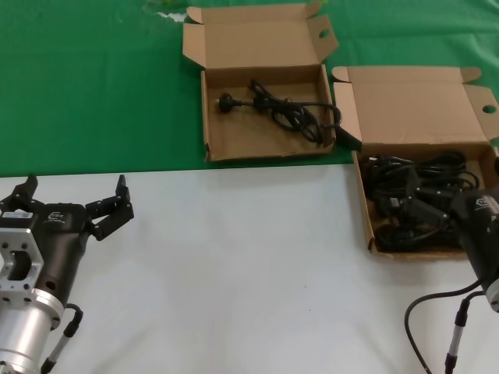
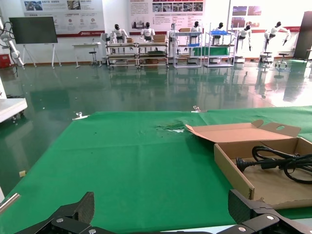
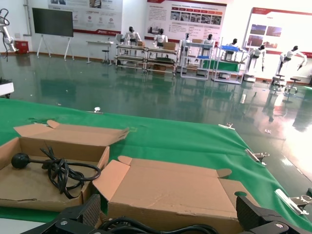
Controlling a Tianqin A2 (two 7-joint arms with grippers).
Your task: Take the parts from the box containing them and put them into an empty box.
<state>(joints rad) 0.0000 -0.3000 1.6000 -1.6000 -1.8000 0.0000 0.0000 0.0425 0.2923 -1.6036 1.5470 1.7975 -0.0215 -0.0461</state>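
The left arm lies low at the near left of the head view, its silver wrist cylinder leading up into a black housing. The left gripper (image 1: pixel 74 199) points away from the body with its black fingers (image 1: pixel 113 209) spread wide apart, holding nothing. The right arm comes in from the near right, a black cable looping beneath its wrist. The right gripper (image 1: pixel 425 209) reaches forward and leftward; its fingers seem parted, judging by the right wrist view
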